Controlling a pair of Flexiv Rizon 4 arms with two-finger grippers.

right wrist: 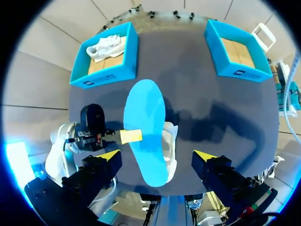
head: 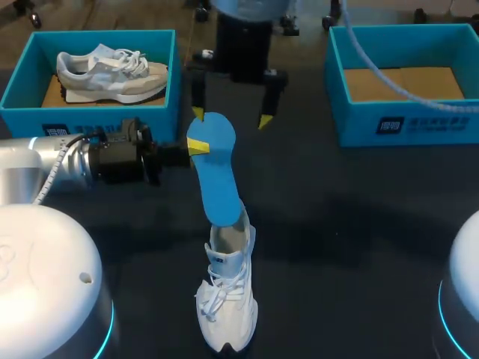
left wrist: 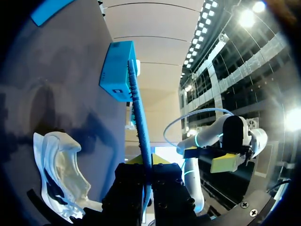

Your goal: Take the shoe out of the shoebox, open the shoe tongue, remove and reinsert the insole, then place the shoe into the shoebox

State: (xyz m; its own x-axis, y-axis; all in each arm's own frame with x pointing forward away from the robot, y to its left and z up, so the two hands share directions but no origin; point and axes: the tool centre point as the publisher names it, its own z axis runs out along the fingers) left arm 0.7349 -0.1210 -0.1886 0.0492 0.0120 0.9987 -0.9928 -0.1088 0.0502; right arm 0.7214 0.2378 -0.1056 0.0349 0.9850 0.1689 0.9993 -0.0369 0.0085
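Now the left pincer [head: 196, 147] pinches the insole [head: 215, 176], whose long axis slants down to the shoe's [head: 227, 299] mouth; the right pincer [head: 231, 117] gapes empty above.

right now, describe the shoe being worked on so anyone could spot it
On the dark table, look mid-front: a white shoe stands on the bare tabletop. Unlike the other shoe in the left blue shoebox, it is outside any box, under a blue insole held by the left gripper.
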